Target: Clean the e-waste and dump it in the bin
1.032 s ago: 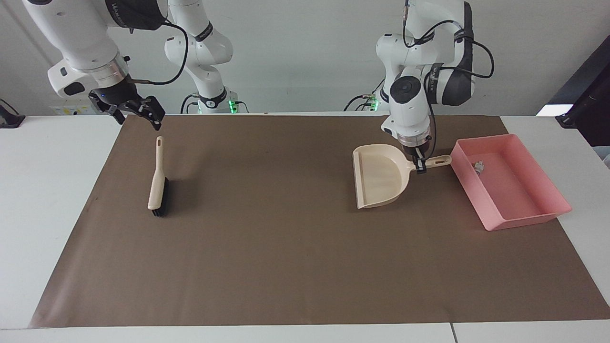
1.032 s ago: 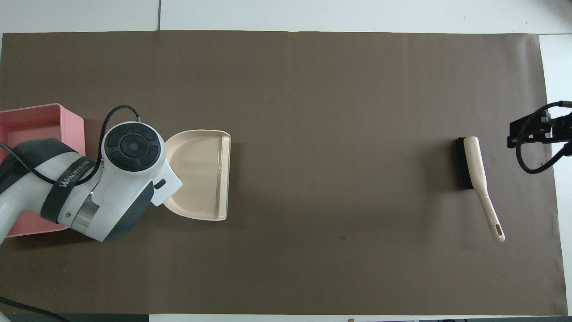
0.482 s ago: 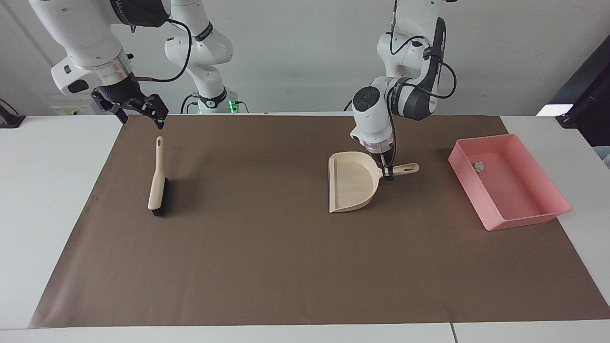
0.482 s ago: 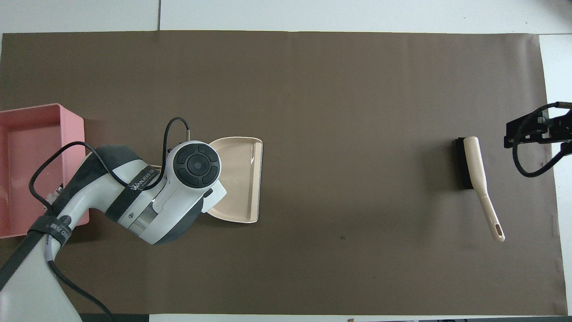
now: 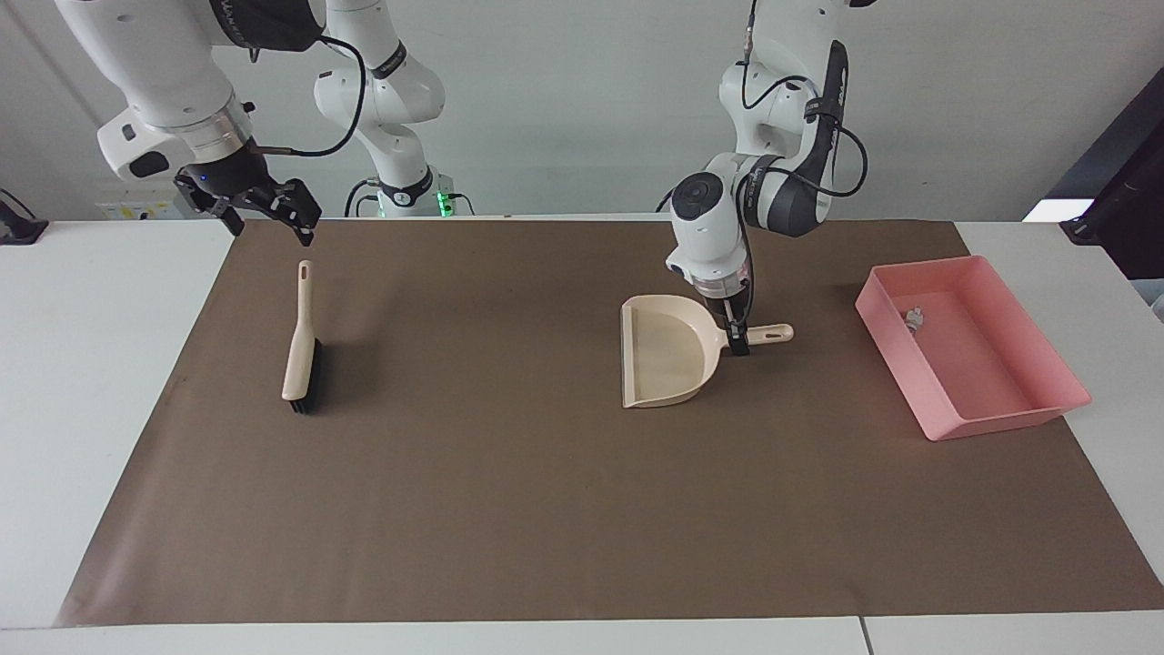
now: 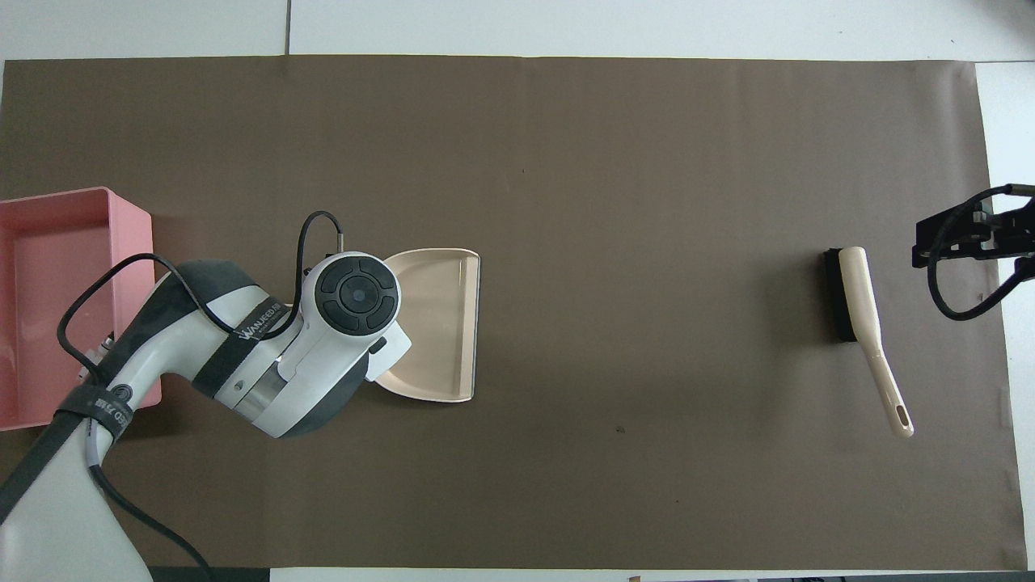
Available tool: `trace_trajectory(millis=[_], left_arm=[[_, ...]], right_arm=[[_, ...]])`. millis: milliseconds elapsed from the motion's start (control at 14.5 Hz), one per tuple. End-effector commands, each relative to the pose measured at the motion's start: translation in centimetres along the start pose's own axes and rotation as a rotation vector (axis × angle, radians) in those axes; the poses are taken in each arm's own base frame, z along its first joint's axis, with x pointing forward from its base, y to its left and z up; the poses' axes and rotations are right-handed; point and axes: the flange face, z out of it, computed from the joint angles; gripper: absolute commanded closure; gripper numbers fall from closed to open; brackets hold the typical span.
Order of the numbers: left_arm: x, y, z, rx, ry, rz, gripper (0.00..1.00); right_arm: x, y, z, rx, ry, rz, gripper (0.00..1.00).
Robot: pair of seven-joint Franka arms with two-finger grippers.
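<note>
The e-waste (image 5: pixel 913 317), a tiny white and dark cluster, lies in the pink bin (image 5: pixel 1000 414) at the left arm's end of the table. In the overhead view the bin (image 6: pixel 48 210) is partly covered by the left arm and the e-waste is hidden. My left gripper (image 5: pixel 737 342) is opening on the handle of the cream dustpan (image 5: pixel 668 355), which lies flat and low at the brown mat, beside the bin toward the table's middle. The dustpan (image 6: pixel 441 323) looks empty. My right gripper (image 5: pixel 268 223) is open and empty, raised off to the side of the brush.
A cream brush with black bristles (image 5: pixel 298 350) lies on the brown mat (image 5: pixel 509 509) toward the right arm's end; it also shows in the overhead view (image 6: pixel 859 299). White tabletop borders the mat.
My left gripper has carried the dustpan away from the bin toward the middle of the table. The right gripper has shifted only slightly. The brush and bin have not moved.
</note>
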Motion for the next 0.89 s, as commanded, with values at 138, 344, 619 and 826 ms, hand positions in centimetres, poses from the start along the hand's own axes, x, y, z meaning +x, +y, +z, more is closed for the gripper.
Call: trace_trajectory(millis=[138,344,619,826], left_arm=[[-7.9,0.7,-0.9,-0.129,-0.086,-0.639,0.02],[-12.8,-0.3,0.0,-0.250,-0.028,-0.974,0.02],[-22.0,-1.8,-1.7,-0.379,0.111,-1.280,0.02],[-29.5,-3.2,-5.6,-0.429,0.184,-1.449,0.02]], right_arm=[[-0.3,0.2,-0.1,0.021,0.011,-0.013,0.00],[-0.3,0.2,-0.1,0.021,0.011,-0.013,0.00],[-0.3,0.2,-0.1,0.021,0.011,-0.013,0.00],[-0.3,0.2,-0.1,0.021,0.011,-0.014,0.00]])
